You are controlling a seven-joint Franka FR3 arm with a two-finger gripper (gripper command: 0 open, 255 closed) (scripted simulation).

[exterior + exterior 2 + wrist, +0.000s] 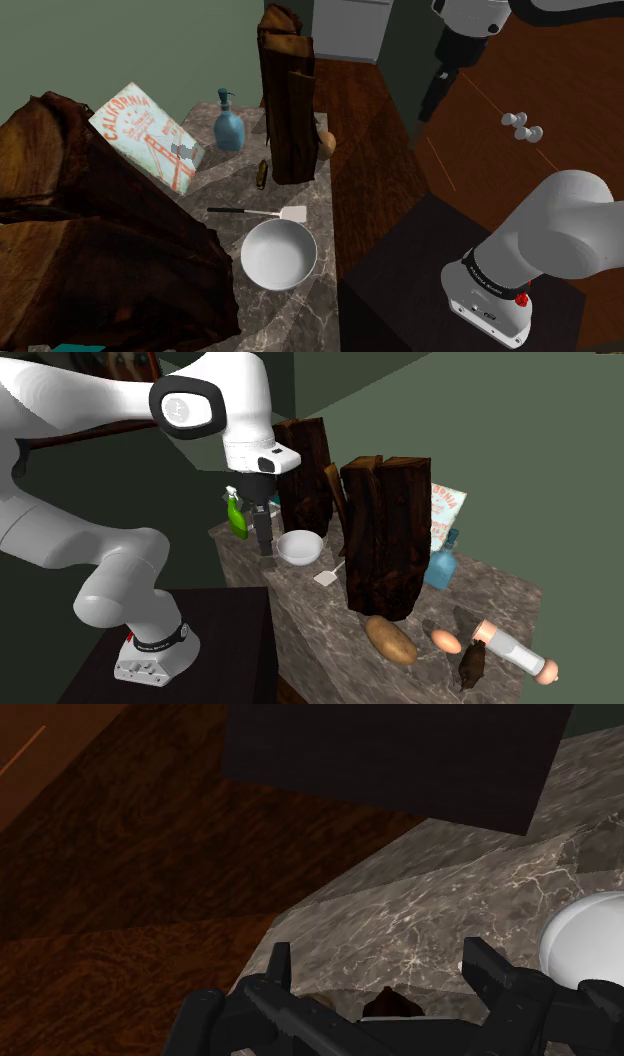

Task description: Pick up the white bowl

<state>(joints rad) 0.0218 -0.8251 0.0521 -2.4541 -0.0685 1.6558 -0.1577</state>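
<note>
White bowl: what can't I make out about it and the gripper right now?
- Wrist view: the white bowl is cut off by the picture's edge.
- Second exterior view: the gripper shows just left of the white bowl's rim, but their gap in depth is unclear.
- Shoulder view: the gripper is black against the dark floor; its opening is unreadable there.

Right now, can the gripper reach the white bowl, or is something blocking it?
Probably yes. The open gripper hangs near the edge of the counter, to one side of the white bowl, and nothing stands over the bowl. The spatula lies beside its rim; the tall wooden block stands well clear.
</note>
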